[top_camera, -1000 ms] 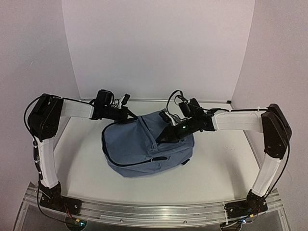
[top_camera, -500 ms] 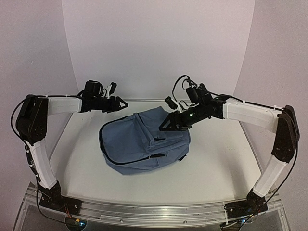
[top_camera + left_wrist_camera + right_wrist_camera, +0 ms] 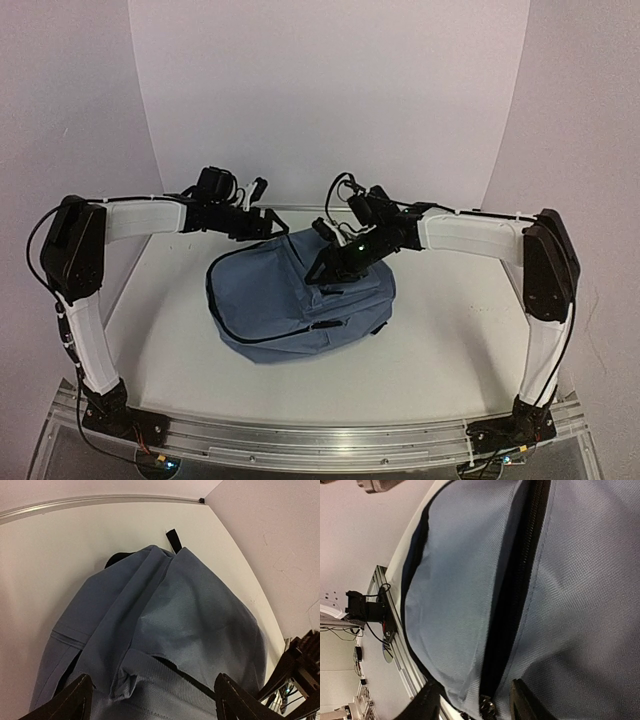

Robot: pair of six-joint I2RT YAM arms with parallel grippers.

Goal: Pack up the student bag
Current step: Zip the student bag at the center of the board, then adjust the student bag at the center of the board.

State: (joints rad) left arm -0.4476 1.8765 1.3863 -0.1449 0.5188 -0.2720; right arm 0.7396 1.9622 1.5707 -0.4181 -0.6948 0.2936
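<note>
The slate-blue student bag (image 3: 290,310) lies on the white table, its rounded top toward the left wall. My left gripper (image 3: 268,224) hovers at the bag's back left edge. In the left wrist view it (image 3: 155,702) stands wide open over the bag (image 3: 190,610), one finger on each side of a fabric fold and a dark zip slit. My right gripper (image 3: 326,268) sits low on the bag's upper middle. In its own view the gripper (image 3: 475,705) is open, straddling the dark zipper (image 3: 512,595) and its metal pull (image 3: 487,707). The bag's inside is hidden.
A black strap loop (image 3: 173,540) sticks out from the bag's far end toward the back wall. White walls close in the table (image 3: 450,340) at the back and sides. An aluminium rail (image 3: 320,435) with both arm bases runs along the near edge.
A second ago my left gripper was shut at the bag's back edge; it has opened and let go. Both grippers pulled back, then returned to the bag. The bag has settled flatter.
</note>
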